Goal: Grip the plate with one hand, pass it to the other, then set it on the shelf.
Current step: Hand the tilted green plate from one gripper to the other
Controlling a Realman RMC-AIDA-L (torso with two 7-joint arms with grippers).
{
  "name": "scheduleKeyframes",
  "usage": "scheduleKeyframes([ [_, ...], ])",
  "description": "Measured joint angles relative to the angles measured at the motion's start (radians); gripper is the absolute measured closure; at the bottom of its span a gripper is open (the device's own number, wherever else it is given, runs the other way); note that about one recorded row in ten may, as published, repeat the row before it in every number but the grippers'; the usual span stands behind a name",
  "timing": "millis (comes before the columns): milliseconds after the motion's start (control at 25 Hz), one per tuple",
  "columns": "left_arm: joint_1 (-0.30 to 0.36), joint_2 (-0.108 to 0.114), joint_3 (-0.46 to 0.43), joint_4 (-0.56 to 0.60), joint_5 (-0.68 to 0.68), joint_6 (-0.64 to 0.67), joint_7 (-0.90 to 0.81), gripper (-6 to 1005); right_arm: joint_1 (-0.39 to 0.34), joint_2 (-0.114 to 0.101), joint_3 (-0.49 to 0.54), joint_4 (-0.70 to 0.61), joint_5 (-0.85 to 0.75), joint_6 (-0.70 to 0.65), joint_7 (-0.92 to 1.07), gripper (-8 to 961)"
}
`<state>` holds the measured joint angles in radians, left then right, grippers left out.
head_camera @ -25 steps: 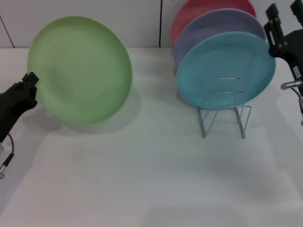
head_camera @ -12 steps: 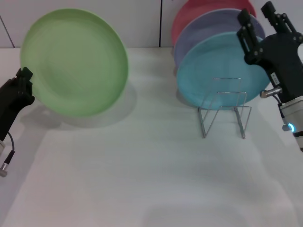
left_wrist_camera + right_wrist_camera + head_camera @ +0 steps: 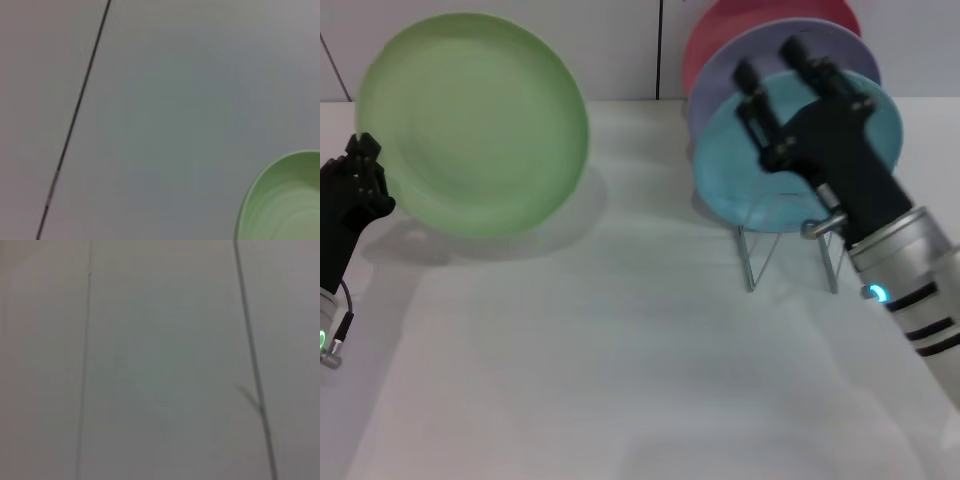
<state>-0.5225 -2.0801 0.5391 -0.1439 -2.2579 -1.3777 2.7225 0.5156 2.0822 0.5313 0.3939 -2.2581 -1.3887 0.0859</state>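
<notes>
Since the earlier frames, the right gripper (image 3: pixel 775 62) is being swung inward from the right edge and is now being shown in front of the turquoise plate (image 3: pixel 740 175), its two fingers (image 3: pixel 748 82) spread apart and holding nothing. Meanwhile the light green plate (image 3: pixel 470 125) is being carried slightly higher and leftward. It is being held upright, clear of the white table (image 3: pixel 620 380), its left rim being pinched by the left gripper (image 3: pixel 362 160) at the picture's left edge; the fingertips are being pressed on that rim. One curved edge of the plate (image 3: pixel 280 200) is being seen in the left wrist view. The wire rack (image 3: pixel 790 240) is being shown holding the turquoise, lavender (image 3: pixel 720 75) and red (image 3: pixel 710 30) plates, well apart from the green one
</notes>
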Motion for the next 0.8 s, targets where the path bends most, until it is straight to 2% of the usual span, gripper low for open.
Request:
scheduleKeyframes([
  [400,0.0,0.0,-0.164,-0.068,0.0,-0.014,0.12,961,0.017,0.001,-0.002,0.042,-0.046,0.098,0.007,436],
  [600,0.007,0.0,-0.247,-0.117,0.0,-0.017,0.193,961,0.047,-0.001,-0.002,0.055,-0.076,0.179,0.01,436],
  [800,0.005,0.0,-0.255,-0.138,0.007,-0.033,0.22,961,0.072,0.0,0.003,0.063,-0.117,0.241,0.011,436],
])
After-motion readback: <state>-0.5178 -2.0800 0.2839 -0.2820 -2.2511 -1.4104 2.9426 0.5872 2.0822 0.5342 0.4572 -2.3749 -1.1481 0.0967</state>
